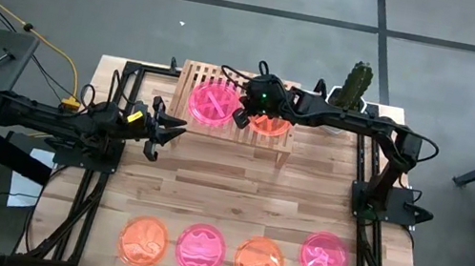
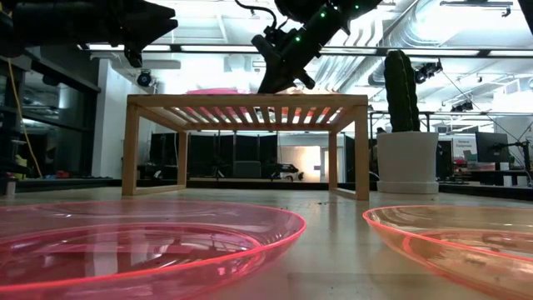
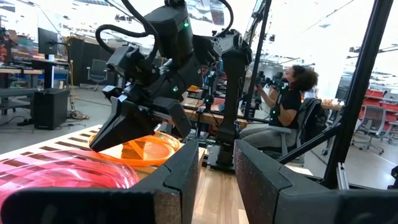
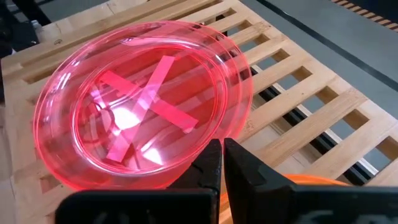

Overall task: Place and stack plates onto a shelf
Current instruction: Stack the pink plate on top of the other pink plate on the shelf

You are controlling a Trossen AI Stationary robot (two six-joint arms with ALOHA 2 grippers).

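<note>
Neon pink showed on the shelf [image 1: 191,77] in the upper middle of the high view, where a pink plate [image 1: 214,103] with a crossed mark lay, apparently stacked on others. Just right of it an orange plate [image 1: 270,123] sat under the right gripper [image 1: 245,115], whose fingers were nearly together; whether they pinched its rim I cannot tell. The left gripper [image 1: 164,129], its fingers parted and empty, waited left of the shelf. Four plates were left along the bottom of the frame: orange [image 1: 144,240], pink [image 1: 201,249], orange [image 1: 258,262], pink [image 1: 324,257]. Roughly half the job looked done.
</note>
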